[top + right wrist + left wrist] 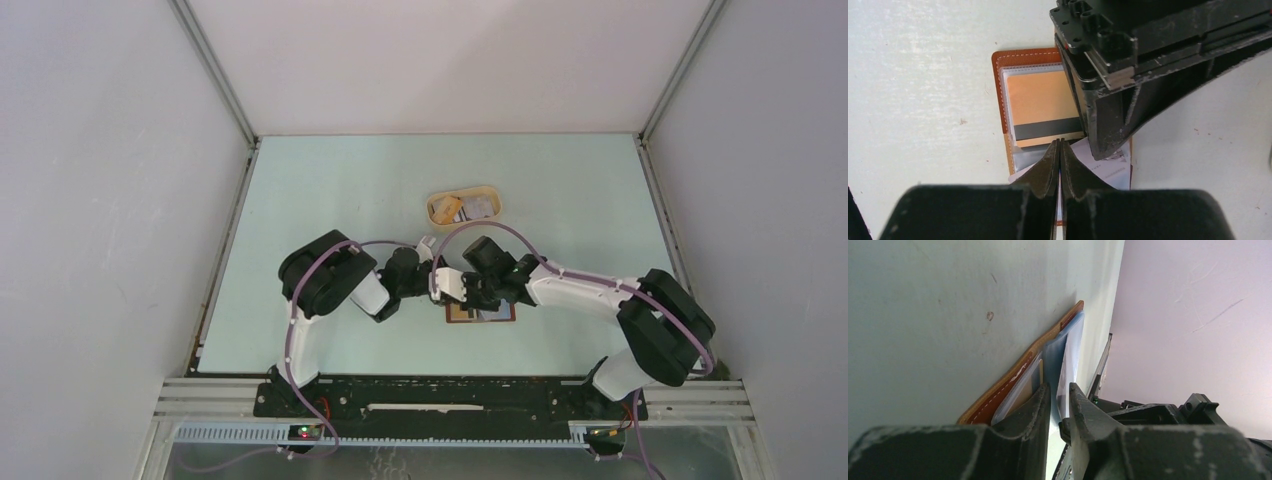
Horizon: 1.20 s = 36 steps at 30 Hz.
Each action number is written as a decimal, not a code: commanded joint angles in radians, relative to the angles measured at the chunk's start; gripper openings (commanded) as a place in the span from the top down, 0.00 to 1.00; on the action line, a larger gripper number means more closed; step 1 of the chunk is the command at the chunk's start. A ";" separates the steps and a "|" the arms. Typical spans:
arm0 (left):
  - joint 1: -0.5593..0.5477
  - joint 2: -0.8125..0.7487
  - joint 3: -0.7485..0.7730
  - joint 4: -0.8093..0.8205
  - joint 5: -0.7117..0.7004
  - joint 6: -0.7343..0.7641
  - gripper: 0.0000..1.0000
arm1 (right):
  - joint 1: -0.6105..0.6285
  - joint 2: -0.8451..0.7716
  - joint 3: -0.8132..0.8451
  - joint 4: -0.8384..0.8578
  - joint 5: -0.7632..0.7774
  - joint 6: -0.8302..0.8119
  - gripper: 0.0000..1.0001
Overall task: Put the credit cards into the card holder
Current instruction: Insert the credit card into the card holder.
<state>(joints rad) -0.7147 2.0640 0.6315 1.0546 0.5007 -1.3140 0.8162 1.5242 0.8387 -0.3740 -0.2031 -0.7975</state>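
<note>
The reddish-brown card holder (497,314) lies open on the table under both grippers. In the right wrist view its stitched edge (998,70) frames a clear pocket holding an orange card with a black stripe (1040,102). A white printed card (1110,172) lies across its lower half. My right gripper (1060,142) is shut, tips down on the holder. My left gripper (1059,391) stands slightly open, and the white card (1069,352) lies nearly flat over the holder, its edge in the narrow gap. More credit cards (478,207) lie in the tray.
The tan oval tray (433,207) sits a little behind the grippers at mid-table. White enclosure walls (120,200) close off the left, right and back. The two arms' wrists nearly touch over the holder.
</note>
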 commanded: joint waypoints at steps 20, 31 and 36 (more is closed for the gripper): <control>0.004 -0.007 0.046 -0.165 0.009 0.061 0.91 | -0.247 -0.139 0.033 -0.035 -0.301 0.112 0.88; 0.013 -0.051 0.111 -0.404 0.059 0.179 1.00 | -0.365 -0.068 0.008 -0.068 -0.290 0.091 0.90; 0.019 -0.071 0.116 -0.444 0.067 0.217 1.00 | -0.362 -0.004 0.020 -0.106 -0.226 0.064 0.91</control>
<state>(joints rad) -0.7036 2.0232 0.7425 0.7521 0.5648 -1.1873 0.4522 1.4845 0.8555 -0.4400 -0.4683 -0.7074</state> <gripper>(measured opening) 0.009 0.100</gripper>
